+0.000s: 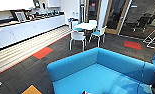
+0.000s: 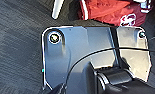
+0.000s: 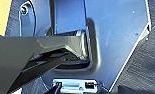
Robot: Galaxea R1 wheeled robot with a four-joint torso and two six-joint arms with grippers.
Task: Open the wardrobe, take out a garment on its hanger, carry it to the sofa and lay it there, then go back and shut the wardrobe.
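Cabinets: a long white run (image 1: 25, 30) is seen along the upper left of the head view.
Floor: dark carpet (image 1: 30, 72) is marked by orange patches (image 1: 43, 52).
Table and chairs: a white table (image 1: 86, 25) with white chairs (image 1: 77, 37) is placed upper centre.
Sofa: the blue sofa (image 1: 103, 72) is spread over the lower right.
Garment: the maroon jacket (image 2: 110, 11) is seen at the upper right of the left wrist view, above the carpet.
Claws: whether either is open or closed cannot be told.

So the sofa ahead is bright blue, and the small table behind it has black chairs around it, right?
Not quite: in the head view the sofa is bright blue, but the chairs around the small white table behind it are white with blue seats, not black.
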